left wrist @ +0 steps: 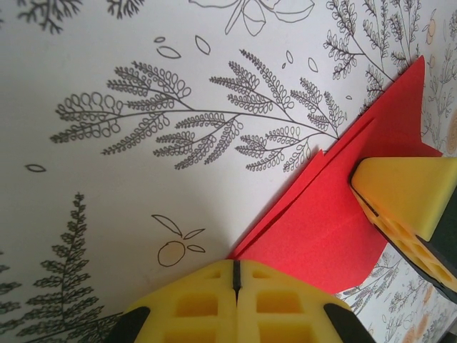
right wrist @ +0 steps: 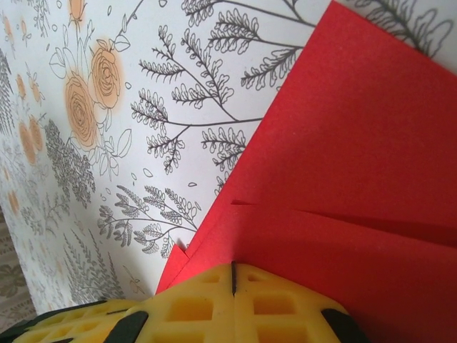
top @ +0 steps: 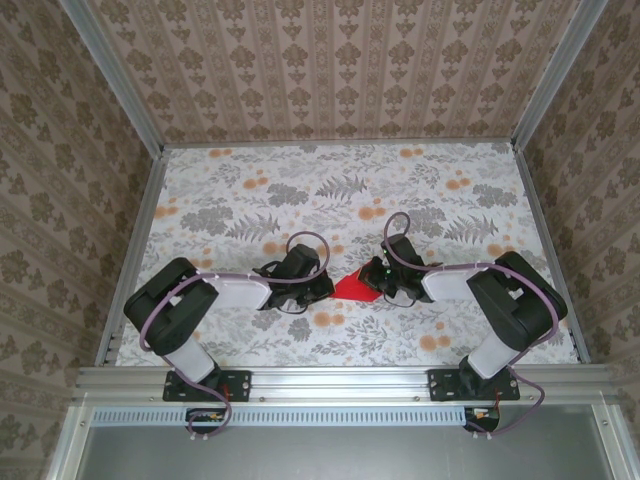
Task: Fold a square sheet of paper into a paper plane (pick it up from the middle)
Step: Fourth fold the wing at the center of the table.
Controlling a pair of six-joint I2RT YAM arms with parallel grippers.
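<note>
From overhead the paper (top: pixel 355 288) lies flat on the counter (top: pixel 300 190), near the front and about midway across. It is a small red pointed shape, and the left arm (top: pixel 235 290) and right arm (top: pixel 460 282) reach in so that the left jaws and right jaws meet it from opposite sides. Down the left wrist, the left jaws are closed, yellow halves together with only a seam between, their tips at the paper's near corner. The yellow tip of the right jaws rests on the red farther along. The paper is in layers here, edges lying one over another and lifting a little. Down the right wrist, the right jaws are closed too, tips on the folded stack; I can't tell whether any layer is caught between them. I'd judge it featherlight and limp, quick to slide on the smooth counter or spring open at a crease, and easily crumpled by a hard pinch. It looks best taken along its middle line, where the layers stack, with one side pinning while the other lifts.
</note>
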